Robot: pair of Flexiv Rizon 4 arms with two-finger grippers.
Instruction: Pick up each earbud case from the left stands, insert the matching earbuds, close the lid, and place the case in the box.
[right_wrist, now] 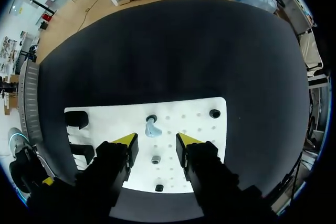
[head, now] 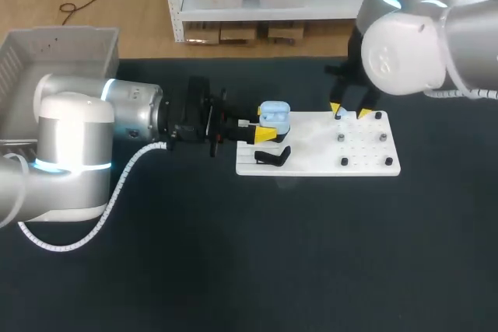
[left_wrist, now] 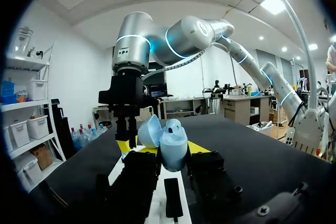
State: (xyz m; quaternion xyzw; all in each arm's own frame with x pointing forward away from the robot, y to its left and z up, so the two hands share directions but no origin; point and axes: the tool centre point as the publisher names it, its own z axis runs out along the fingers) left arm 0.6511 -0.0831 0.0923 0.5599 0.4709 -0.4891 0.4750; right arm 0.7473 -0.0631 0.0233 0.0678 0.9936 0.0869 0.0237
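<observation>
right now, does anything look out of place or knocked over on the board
Nothing stands out. The left gripper is shut on the light blue earbud case, lid open, at the left end of the white board. The right gripper hangs open above a blue earbud on the board.

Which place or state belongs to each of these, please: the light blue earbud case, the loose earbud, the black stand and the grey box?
1 light blue plastic earbud case
2 small light blue earbud
3 black plastic stand
4 grey plastic box

A empty, at the white board's near left corner
B off the board, far left
C lid open, between the left jaws
D on the board, just ahead of the open right jaws

Pairs: 1C, 2D, 3A, 4B
</observation>
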